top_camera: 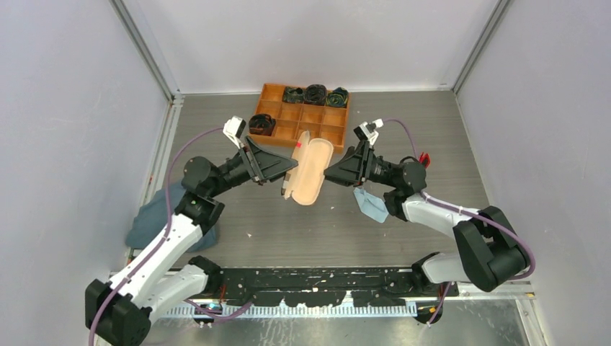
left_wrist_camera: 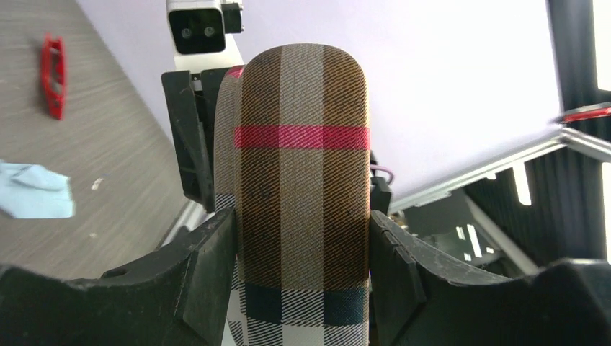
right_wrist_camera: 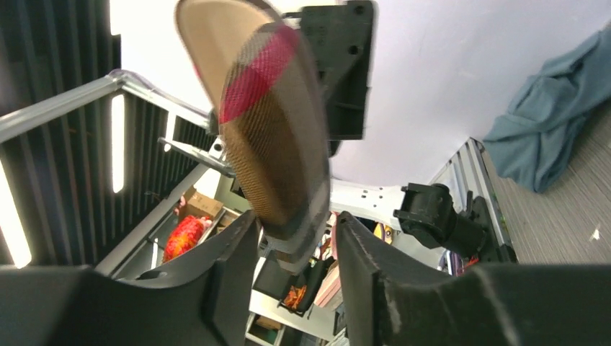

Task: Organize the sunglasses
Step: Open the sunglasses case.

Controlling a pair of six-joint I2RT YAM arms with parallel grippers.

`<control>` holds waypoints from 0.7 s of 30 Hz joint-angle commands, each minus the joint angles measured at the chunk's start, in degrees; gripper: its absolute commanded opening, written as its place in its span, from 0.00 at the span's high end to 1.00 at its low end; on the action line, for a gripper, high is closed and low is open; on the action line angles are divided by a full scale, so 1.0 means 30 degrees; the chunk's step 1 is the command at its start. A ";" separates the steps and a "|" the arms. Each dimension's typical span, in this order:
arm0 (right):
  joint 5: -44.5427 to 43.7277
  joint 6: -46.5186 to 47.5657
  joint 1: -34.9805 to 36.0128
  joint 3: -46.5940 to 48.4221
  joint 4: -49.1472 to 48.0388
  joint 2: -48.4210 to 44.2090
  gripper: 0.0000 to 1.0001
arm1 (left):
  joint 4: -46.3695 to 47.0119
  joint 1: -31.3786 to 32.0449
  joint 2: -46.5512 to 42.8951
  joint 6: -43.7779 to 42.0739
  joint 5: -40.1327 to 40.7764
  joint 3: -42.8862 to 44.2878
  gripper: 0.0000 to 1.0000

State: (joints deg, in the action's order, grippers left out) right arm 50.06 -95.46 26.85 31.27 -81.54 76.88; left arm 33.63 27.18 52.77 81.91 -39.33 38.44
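The left claw [left_wrist_camera: 302,241] was clamped on one half of the tan-and-black plaid oblong glasses case [top_camera: 311,171], held open above the counter [top_camera: 288,231]. The right claw [right_wrist_camera: 292,241] straddled the other half; whether it gripped could not be told. Behind the right claw, the small red plastic-framed sunglasses [top_camera: 424,159] lay on the counter.

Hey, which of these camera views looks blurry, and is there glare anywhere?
Right wrist: the plaid case is smeared and soft, its pattern barely readable, and the light strips at the left blow out to white. Left wrist: the case is sharp, with its weave visible. Top external: evenly lit, with soft shadows and no glare.
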 commanded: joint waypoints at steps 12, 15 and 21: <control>-0.2148 1.6617 -0.0082 0.4720 2.8881 -0.5906 0.32 | -0.9498 0.0198 -0.2102 -0.6421 0.2957 0.0267 0.99; -0.3861 1.7783 -0.0189 0.5236 3.1552 -0.6171 0.30 | -0.9560 0.0198 -0.1548 -0.6687 0.2873 -0.0609 0.99; -0.6424 1.0194 0.0021 0.0659 2.2839 -0.6544 0.28 | -0.4360 0.0198 0.0337 -0.4169 0.2083 -0.3125 0.99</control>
State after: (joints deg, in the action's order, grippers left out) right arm 37.26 -51.90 26.52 42.63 0.82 58.61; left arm 7.68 27.64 51.40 65.06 -31.66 32.34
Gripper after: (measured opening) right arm 0.707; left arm 0.609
